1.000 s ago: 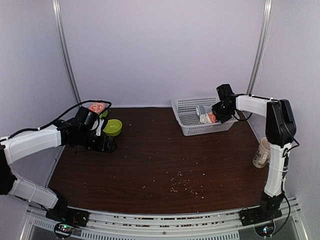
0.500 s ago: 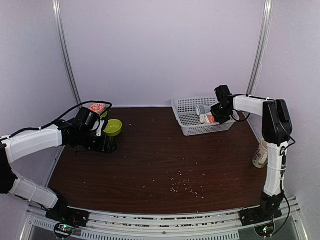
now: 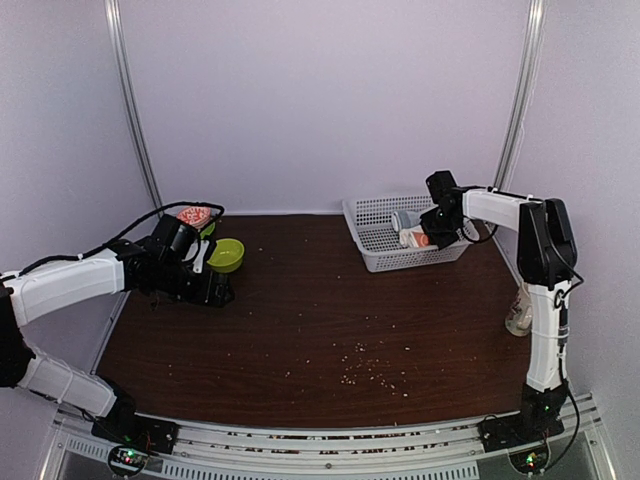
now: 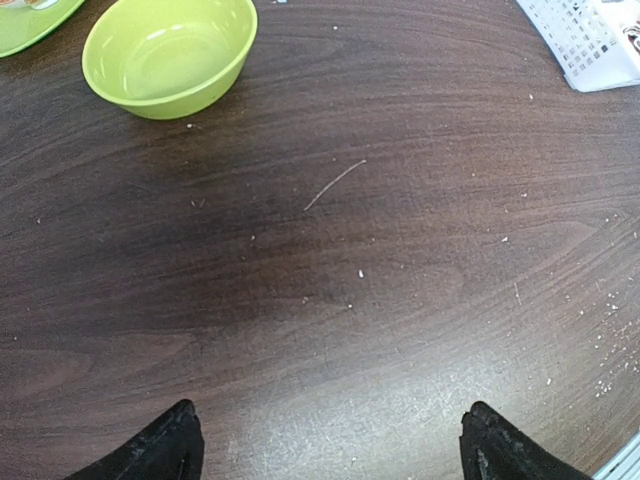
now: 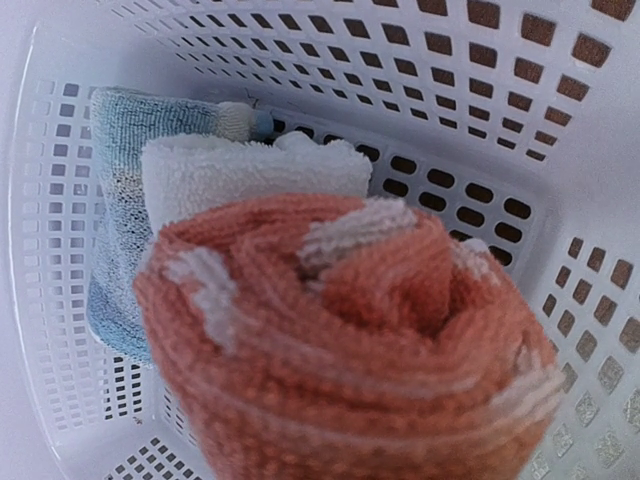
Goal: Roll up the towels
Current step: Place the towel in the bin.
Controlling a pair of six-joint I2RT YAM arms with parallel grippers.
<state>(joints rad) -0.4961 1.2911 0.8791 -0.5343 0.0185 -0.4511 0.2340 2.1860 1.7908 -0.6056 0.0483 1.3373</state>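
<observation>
1. While my right arm is reaching over the white basket (image 3: 372, 207) at the far right of the desk (image 4: 350, 300), my right claw (image 3: 430, 234) is gripping the rolled orange-red towel (image 5: 350, 340) narrowly. The roll's end is filling the lower part of the wrist view and hiding my fingers.
2. The cream-white towel (image 5: 250, 170) is lying in the basket just behind the orange-red towel.
3. A pale blue cloth (image 5: 120, 210) is lying against the cream-white towel, close to the basket wall.
4. My left claw (image 4: 330, 445) is hovering low over bare desk at the far left, with its jaws standing wide and holding nothing.
5. A green bowl (image 4: 170, 55) is sitting ahead of my left claw, and the edge of a green plate (image 4: 30, 12) is showing beside it.
6. Pale crumbs (image 3: 365, 372) are lying scattered near the desk's front middle.
</observation>
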